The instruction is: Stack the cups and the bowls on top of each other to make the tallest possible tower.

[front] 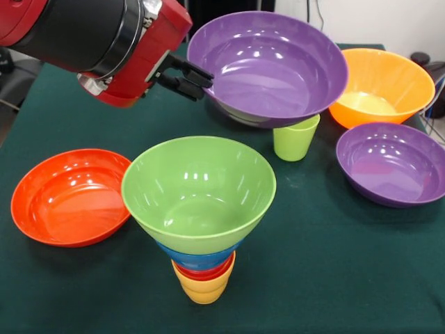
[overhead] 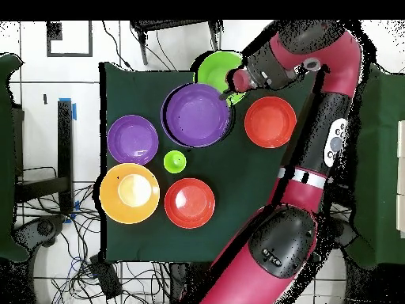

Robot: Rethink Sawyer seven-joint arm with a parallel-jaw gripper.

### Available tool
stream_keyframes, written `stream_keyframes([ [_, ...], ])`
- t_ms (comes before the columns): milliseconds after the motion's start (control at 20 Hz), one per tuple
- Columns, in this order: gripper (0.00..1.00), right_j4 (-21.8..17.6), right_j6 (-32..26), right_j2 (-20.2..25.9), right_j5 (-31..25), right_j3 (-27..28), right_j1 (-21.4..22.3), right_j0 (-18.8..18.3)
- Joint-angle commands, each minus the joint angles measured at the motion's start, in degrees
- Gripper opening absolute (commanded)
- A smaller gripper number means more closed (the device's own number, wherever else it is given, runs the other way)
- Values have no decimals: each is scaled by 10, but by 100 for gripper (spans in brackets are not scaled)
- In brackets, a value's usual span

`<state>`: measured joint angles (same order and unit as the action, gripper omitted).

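Observation:
The tower point(front: 200, 229) stands near the front of the table: a yellow cup point(front: 203, 289) lowest, a red cup, a small blue bowl point(front: 198, 256) and a wide light green bowl point(front: 198, 191) on top. My gripper point(front: 200, 80) is shut on the rim of a purple bowl point(front: 268, 66), which hangs tilted in the air behind and to the right of the tower. From overhead, the held purple bowl point(overhead: 196, 115) partly overlaps the green bowl point(overhead: 220, 67), with the gripper point(overhead: 235, 93) at its rim. A light green cup point(front: 295, 139) stands upright under the held bowl's edge.
On the green table point(front: 313, 278) a red-orange bowl point(front: 69, 195) lies left of the tower. A second purple bowl point(front: 393, 163) and a large orange bowl point(front: 382, 87) sit at the right. Overhead, another red-orange bowl point(overhead: 189, 203) shows beside the orange bowl point(overhead: 129, 192).

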<state>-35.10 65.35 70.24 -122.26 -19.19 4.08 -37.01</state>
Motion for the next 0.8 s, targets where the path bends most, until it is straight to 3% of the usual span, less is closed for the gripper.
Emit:
stream_keyframes([
  [50,0,-73,-46,62,-71,28,-4,3],
  [450,0,-153,-77,133,-89,49,-7,3],
  [800,0,-254,-121,214,-108,73,-10,2],
])
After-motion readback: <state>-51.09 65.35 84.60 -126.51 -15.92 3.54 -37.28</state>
